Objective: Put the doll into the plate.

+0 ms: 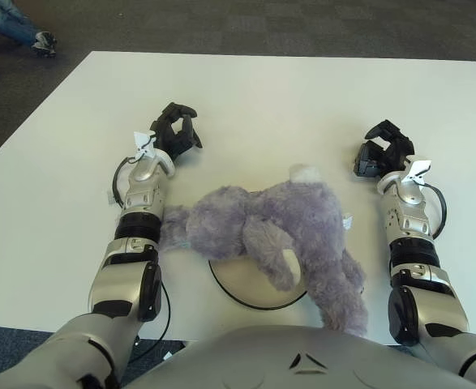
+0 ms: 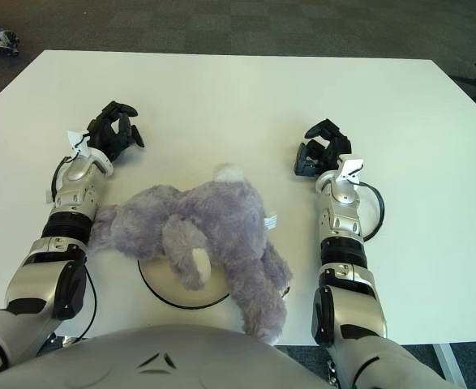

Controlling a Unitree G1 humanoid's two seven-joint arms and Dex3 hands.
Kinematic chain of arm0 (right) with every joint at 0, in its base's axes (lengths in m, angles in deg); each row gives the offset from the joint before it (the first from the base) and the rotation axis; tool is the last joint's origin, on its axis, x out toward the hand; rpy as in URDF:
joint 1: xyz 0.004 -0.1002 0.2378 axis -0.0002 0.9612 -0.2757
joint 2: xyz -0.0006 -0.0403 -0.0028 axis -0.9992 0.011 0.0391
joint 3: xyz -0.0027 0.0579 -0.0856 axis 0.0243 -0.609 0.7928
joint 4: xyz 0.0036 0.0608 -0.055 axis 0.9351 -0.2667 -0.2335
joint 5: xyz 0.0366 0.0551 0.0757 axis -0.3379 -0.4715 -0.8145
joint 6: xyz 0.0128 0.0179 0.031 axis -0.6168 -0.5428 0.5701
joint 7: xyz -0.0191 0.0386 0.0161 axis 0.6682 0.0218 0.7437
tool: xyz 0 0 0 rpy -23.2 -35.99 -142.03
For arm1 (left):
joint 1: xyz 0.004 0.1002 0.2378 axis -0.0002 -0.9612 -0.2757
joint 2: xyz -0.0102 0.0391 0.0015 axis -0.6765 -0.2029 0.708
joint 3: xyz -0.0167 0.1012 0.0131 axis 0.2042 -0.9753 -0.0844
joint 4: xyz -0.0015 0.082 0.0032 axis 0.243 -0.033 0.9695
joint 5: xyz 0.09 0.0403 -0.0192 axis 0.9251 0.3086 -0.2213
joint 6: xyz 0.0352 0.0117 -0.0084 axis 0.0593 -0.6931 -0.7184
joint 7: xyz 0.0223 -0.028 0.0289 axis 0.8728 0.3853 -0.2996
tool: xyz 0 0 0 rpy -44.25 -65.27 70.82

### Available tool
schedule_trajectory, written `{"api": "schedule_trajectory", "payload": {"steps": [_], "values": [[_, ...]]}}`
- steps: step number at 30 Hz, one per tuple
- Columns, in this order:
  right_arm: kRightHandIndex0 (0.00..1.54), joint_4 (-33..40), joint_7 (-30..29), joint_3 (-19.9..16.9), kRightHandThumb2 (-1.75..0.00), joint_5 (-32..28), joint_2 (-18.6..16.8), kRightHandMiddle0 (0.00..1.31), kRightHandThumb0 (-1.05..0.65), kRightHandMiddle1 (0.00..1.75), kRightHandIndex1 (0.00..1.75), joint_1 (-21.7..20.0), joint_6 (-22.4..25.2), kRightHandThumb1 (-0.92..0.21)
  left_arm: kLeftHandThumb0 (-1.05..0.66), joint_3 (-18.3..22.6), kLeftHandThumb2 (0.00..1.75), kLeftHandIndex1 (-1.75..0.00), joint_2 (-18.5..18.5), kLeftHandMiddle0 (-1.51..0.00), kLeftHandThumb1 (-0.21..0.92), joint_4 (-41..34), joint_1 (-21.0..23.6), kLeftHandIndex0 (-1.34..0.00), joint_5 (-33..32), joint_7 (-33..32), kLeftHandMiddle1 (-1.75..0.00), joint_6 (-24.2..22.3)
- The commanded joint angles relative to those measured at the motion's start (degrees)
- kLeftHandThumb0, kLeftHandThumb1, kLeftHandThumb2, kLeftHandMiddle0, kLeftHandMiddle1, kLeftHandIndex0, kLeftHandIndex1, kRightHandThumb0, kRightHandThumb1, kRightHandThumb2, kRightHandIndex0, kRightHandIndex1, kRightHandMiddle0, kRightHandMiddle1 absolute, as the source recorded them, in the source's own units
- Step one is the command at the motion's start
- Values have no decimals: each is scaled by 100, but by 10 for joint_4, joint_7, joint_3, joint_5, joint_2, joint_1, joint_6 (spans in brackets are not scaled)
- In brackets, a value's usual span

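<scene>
A purple plush doll (image 1: pixel 274 235) lies sprawled across a white plate (image 1: pixel 238 284) with a dark rim, close to the near edge of the white tabletop (image 1: pixel 286 105), roughly midway between its left and right edges. The doll covers most of the plate; only the plate's near-left arc shows from under it. The doll's body overhangs the plate on both sides: one limb stretches toward the left edge and touches the left forearm, another reaches down to the near edge on the right. A small white tuft (image 1: pixel 304 173) sits on the doll's far side.

The left robot hand (image 1: pixel 175 131) shows on the tabletop on the far-left side of the doll, well apart from the plate, its dark fingers loosely curled with nothing between them. The right robot hand (image 1: pixel 381 151) shows on the far-right side of the doll, also clear of it, fingers likewise bent in a relaxed curl and holding nothing. Both forearms run from the near edge outward, flanking the doll.

Dark carpet (image 1: pixel 302 24) lies beyond the far edge of the tabletop.
</scene>
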Motion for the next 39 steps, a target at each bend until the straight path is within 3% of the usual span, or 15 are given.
{"api": "schedule_trajectory", "payload": {"steps": [1,39], "values": [[93,-3,5,2,-175,-7,-2,71,-1,175,165,-1,12,9,-40,0,96,-175,4,-100,60,-1,-6,-39,1,0,-175,-4],[93,3,12,2,-175,-10,-3,71,-1,175,165,-1,28,10,-40,-2,100,-175,5,-104,57,0,-3,-41,3,-3,-175,-10]]}}
